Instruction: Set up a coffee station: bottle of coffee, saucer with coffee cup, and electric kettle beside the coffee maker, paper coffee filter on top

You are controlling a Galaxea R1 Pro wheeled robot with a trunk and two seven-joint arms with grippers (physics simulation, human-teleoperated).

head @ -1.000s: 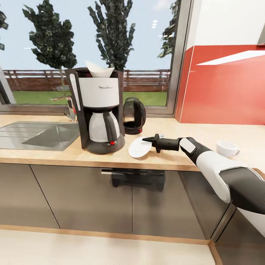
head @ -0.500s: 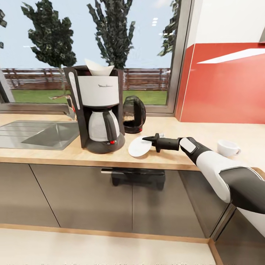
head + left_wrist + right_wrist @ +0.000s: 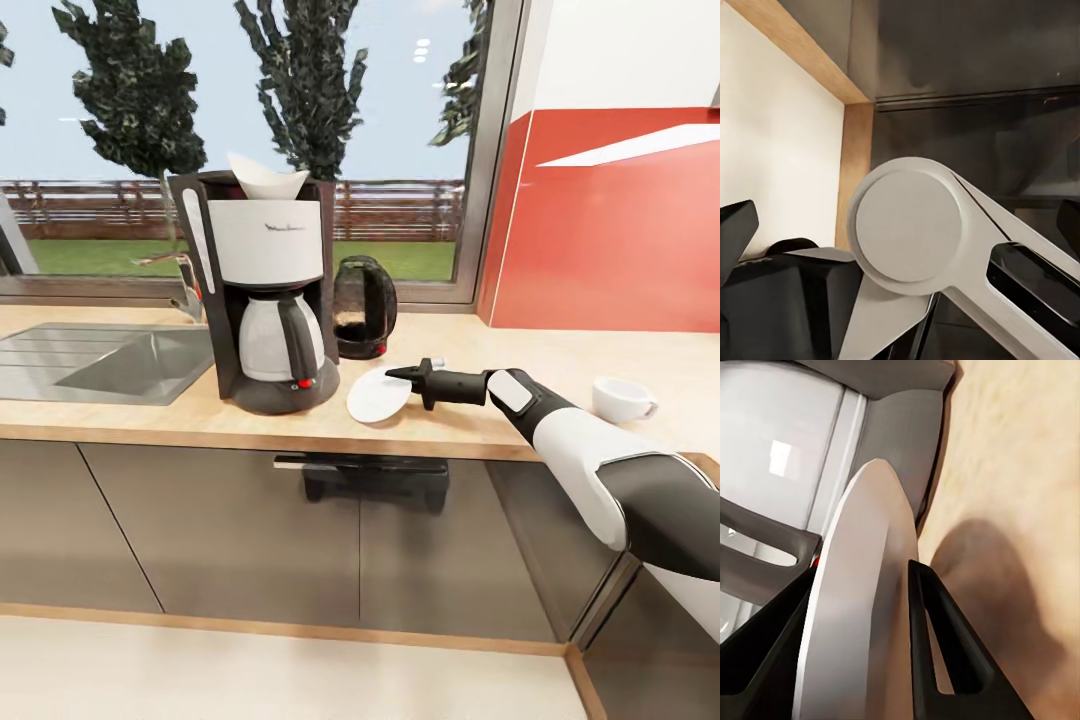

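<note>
The coffee maker (image 3: 262, 300) stands on the countertop (image 3: 130, 418) with a white paper coffee filter (image 3: 266, 178) on its top. Just behind and to its right sits the dark electric kettle (image 3: 363, 306). My right gripper (image 3: 392, 376) is shut on the rim of the white saucer (image 3: 376, 396), which hangs tilted low over the counter right beside the coffee maker's base. In the right wrist view the saucer (image 3: 851, 607) stands edge-on between the black fingers (image 3: 945, 645), with the coffee maker (image 3: 787, 472) close behind. The coffee cup (image 3: 620, 398) rests on the counter far to the right. The left gripper (image 3: 900, 232) is open, down by the cabinets.
A steel sink (image 3: 90, 362) with a tap lies left of the coffee maker. A window runs behind the counter, and a red wall panel (image 3: 610, 230) is at the right. Bare worktop stretches between the saucer and the cup. Grey cabinet fronts sit below.
The whole head view has drifted slightly, so the camera moved. Relative to the coffee maker, the right gripper and saucer have barely shifted.
</note>
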